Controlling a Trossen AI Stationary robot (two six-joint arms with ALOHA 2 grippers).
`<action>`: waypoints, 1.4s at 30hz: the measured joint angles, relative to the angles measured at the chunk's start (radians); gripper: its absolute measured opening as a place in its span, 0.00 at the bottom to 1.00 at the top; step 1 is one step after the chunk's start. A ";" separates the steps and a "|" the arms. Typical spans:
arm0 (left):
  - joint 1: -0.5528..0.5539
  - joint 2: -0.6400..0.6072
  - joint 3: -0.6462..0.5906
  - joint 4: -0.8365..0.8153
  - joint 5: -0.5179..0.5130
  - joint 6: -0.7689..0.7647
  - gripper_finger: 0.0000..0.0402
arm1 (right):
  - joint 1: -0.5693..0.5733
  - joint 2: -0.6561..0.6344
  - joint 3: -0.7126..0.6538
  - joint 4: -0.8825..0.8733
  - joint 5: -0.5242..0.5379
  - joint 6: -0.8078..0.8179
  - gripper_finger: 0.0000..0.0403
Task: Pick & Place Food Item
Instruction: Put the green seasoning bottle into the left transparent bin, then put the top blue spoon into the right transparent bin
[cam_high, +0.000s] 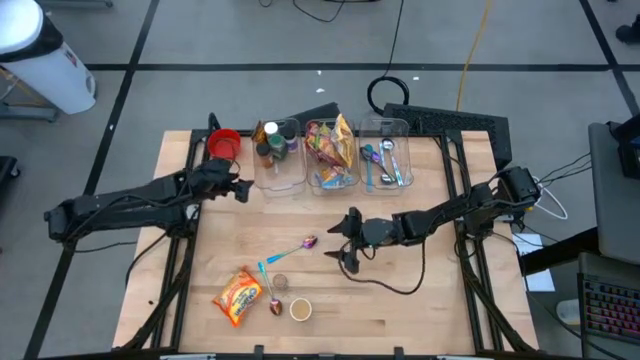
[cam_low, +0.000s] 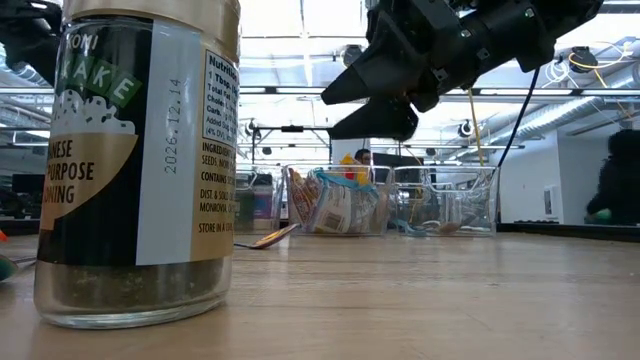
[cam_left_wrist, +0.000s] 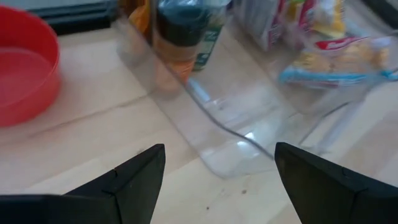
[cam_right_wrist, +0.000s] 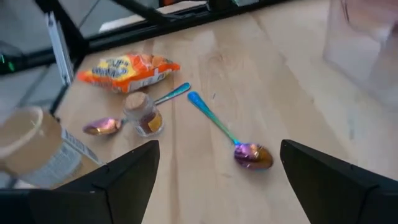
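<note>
An orange snack packet (cam_high: 238, 295) lies flat near the table's near edge; it also shows in the right wrist view (cam_right_wrist: 127, 71). Beside it are a small cork-topped jar (cam_right_wrist: 143, 115), a spoon (cam_right_wrist: 102, 126) and a beige-lidded seasoning jar (cam_high: 301, 309), which stands large in the low view (cam_low: 135, 160). A blue-handled iridescent spoon (cam_right_wrist: 230, 134) lies mid-table. My right gripper (cam_high: 345, 243) is open and empty above the table's middle, beside that spoon. My left gripper (cam_high: 246, 189) is open and empty just before the left clear bin (cam_left_wrist: 205, 112).
Three clear bins stand along the far edge: spice jars (cam_high: 275, 145) in the left, snack packets (cam_high: 332, 150) in the middle, utensils (cam_high: 388, 160) in the right. A red bowl (cam_high: 224, 143) sits at the far left. Bare wood lies at the table's near right.
</note>
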 joint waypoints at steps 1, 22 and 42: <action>-0.005 -0.015 0.000 0.000 0.000 0.007 0.77 | 0.000 0.004 0.000 -0.001 0.000 0.046 0.81; -0.058 -0.129 0.001 0.008 -0.008 0.060 0.77 | -0.078 0.317 0.069 0.080 0.003 0.537 0.73; -0.058 -0.129 0.001 0.018 -0.037 0.063 0.77 | -0.084 0.384 0.097 0.162 -0.022 0.497 0.43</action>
